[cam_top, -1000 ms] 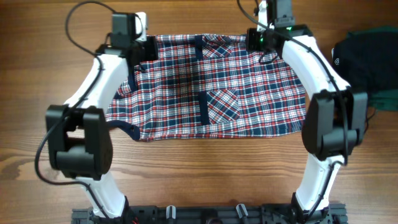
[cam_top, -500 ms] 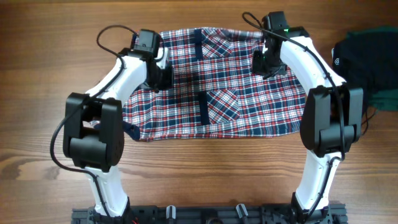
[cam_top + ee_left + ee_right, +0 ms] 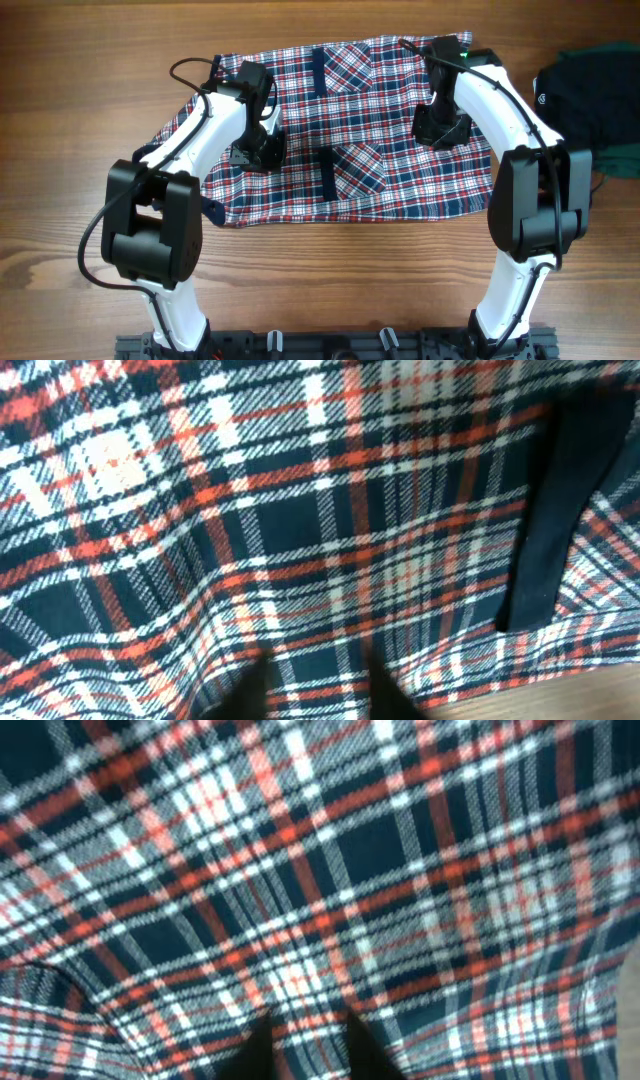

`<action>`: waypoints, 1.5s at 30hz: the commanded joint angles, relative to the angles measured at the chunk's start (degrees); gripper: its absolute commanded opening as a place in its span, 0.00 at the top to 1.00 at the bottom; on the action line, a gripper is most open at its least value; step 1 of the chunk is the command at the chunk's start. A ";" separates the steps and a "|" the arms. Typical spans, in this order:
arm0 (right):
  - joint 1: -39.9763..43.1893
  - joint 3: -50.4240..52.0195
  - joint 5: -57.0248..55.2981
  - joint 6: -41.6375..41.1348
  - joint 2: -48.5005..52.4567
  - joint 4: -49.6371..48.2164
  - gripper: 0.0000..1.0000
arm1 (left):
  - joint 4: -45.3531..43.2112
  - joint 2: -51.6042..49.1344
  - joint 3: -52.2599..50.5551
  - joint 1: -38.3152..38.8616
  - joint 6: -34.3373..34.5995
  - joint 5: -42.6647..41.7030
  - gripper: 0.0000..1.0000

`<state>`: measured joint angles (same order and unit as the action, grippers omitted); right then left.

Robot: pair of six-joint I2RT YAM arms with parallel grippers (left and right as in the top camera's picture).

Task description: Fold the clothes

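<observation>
Item: shirt [image 3: 400, 160], spread flat mid-frame; black garment [image 3: 590, 100] far right. Change: I've brought left claw [image 3: 262, 150] and right claw [image 3: 440, 128] down from its upper edge to mid-cloth. Jaws narrow; whether either is holding cloth, I cannot tell. Fold likely barely begun.

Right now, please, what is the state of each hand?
Left hand: slightly open on the plaid shirt, no grip seen.
Right hand: slightly open on the same shirt, no grip seen.
</observation>
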<state>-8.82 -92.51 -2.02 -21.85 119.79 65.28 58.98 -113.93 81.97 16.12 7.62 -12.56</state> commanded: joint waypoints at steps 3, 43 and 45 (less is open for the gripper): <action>1.05 0.46 -2.73 1.38 -1.18 -9.68 0.00 | -3.89 1.22 0.00 0.07 0.28 -0.61 0.12; 7.61 13.03 -7.43 -12.55 -2.51 -8.04 0.00 | -9.97 1.22 0.00 0.13 0.33 3.85 0.00; 7.50 13.03 -7.41 -12.66 -3.93 -8.61 0.00 | -9.92 1.22 0.00 0.11 0.42 4.94 0.00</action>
<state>-1.19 -80.93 -4.54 -29.02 117.86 56.27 49.19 -113.89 81.97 16.12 7.99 -10.20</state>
